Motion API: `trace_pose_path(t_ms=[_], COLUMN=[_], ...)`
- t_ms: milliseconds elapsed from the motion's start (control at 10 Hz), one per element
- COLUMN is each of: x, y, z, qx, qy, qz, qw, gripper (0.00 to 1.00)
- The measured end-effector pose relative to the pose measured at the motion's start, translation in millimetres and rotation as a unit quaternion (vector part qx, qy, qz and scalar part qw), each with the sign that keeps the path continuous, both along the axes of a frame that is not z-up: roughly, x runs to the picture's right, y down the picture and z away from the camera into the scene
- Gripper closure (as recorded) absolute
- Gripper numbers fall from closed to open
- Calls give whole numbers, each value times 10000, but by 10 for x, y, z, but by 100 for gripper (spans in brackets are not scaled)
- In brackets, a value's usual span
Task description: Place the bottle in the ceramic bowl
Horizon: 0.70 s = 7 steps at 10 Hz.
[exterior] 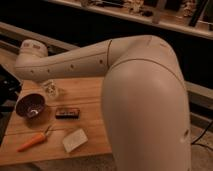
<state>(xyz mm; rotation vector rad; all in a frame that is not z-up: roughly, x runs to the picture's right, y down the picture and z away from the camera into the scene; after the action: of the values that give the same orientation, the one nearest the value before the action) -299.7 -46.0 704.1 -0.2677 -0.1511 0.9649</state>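
Wooden and pale, the surface [87,96] fills the lower left of the frame, in front of a dark wall with a lighter ledge [165,22] running across the top, where a few blurred items stand. A bulky white arm [75,62] enters from the right, its big rounded housing covering most of the right half, and tapers toward the upper left, ending in a rounded wrist. Below that wrist hangs the claw [53,92], shut with no bottle in it, a small whitish, cup-like shape held over the back left part of the surface. The ceramic bowl [31,105], dark maroon with a glossy lighter bottom, sits just to the lower left of the claw, and the claw is beside it rather than inside it. To the right of the bowl lies a dark flat block [67,113]. Nearer the front edge, an orange carrot [34,141] lies at a slant at the lower left, and a pale wedge block [75,140] rests a little to its right, apart from it.
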Motion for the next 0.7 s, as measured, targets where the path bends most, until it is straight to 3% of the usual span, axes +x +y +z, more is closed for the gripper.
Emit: trace_pose_path(t_ms=[700], x=[-503], y=[113], z=[-13], qx=[-117], qy=[-294], qz=[-554], qw=[9980], gripper=[100])
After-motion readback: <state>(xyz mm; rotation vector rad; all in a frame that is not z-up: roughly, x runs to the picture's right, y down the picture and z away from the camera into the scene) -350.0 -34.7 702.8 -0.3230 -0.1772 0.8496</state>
